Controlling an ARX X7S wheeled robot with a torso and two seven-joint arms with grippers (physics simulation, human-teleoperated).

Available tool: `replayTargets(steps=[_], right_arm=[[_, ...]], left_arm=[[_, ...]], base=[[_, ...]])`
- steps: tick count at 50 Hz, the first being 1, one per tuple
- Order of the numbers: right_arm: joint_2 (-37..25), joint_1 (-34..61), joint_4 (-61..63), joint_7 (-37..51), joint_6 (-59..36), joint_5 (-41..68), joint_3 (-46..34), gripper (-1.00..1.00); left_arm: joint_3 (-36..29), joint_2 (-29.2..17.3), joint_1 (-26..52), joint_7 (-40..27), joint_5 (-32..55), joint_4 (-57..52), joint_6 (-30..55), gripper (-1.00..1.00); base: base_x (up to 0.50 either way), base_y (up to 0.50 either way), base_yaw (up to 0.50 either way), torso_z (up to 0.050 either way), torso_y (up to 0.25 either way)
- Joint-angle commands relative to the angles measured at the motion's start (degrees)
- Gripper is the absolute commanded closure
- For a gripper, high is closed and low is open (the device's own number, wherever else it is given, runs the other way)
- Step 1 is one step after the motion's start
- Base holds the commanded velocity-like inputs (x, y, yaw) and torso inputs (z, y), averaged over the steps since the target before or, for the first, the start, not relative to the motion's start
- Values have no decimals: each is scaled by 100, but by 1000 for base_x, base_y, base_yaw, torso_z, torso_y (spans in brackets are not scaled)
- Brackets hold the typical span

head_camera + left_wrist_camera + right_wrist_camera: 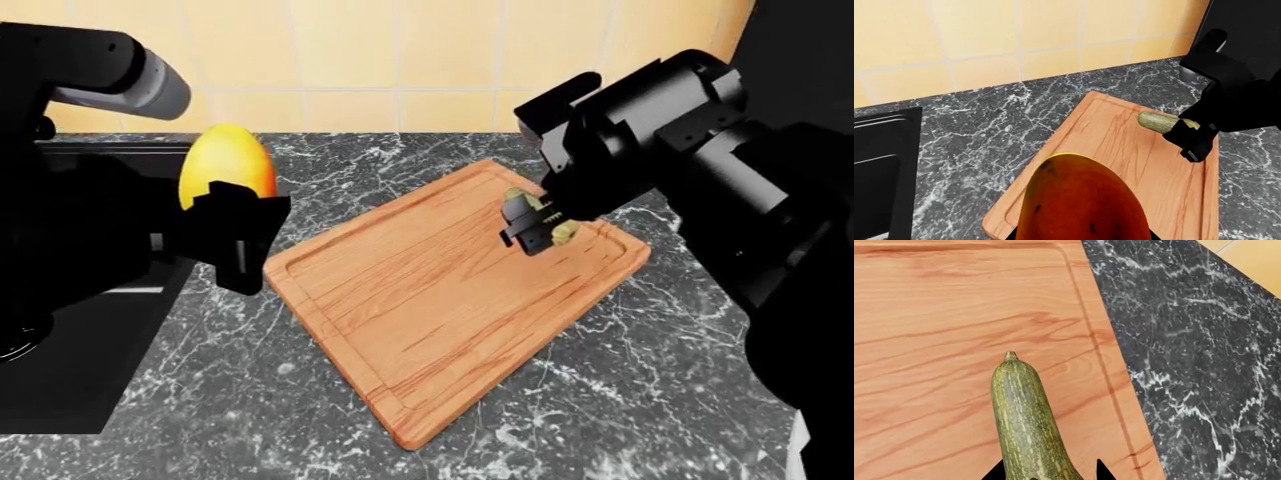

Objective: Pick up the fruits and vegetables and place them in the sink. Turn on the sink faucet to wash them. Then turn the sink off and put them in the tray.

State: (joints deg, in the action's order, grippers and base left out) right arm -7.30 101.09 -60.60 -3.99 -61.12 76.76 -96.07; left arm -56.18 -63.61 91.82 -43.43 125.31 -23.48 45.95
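The right end effector [541,225] grips the squash [1029,425] above the tray's [441,300] far corner, while the left end effector [240,225] holds the mango [227,165] beside the sink [80,330].

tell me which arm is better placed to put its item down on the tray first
Right. Its gripper already holds the squash over the tray, near the far corner. The left gripper holds the mango beside the tray's edge, over the counter, so it needs to travel farther.
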Motion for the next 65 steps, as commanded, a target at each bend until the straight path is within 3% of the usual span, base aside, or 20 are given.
replayTargets(steps=[1, 3, 4, 16, 20, 28, 38, 52, 65], right_arm=[[7, 76, -11, 27, 21, -288, 47, 100], [-6, 89, 0, 40, 11, -284, 56, 100], [-6, 94, -10, 43, 12, -285, 58, -100], [-149, 146, 167, 204, -32, -168, 200, -100], [-535, 290, 806, 672, -181, 105, 447, -100], [-2085, 661, 3369, 2674, -814, 1371, 1305, -100], [-3552, 958, 5647, 4303, -1082, 3110, 1981, -100], [-4406, 1309, 7138, 5256, -900, 4335, 2314, -100], [-4762, 1595, 7689, 5496, -858, 4833, 2502, -100]], left_arm=[[33, 34, 52, -37, -20, 56, -39, 100], [30, 50, 50, -28, -34, 72, -32, 100], [29, 54, 46, -24, -40, 76, -31, 100], [23, 90, 28, -50, -51, 77, -35, 100], [-30, 238, 32, -78, -80, 155, -8, 100], [-273, 913, 282, -351, -13, 453, 220, 100], [-698, 1889, 720, -447, -95, 1366, 696, 100], [-1541, 3581, 993, 401, -1130, 3282, 1442, 100], [-2033, 4482, 914, 1118, -1833, 4155, 1657, 100]], base=[[0, 0, 0, 10, 0], [0, 0, 0, 0, 0], [0, 0, 0, 0, 0], [0, 0, 0, 0, 1], [0, 0, 0, 0, 0], [0, 0, 0, 0, 0], [0, 0, 0, 1, 1], [0, 0, 0, 0, 0], [0, 0, 0, 0, 1]])
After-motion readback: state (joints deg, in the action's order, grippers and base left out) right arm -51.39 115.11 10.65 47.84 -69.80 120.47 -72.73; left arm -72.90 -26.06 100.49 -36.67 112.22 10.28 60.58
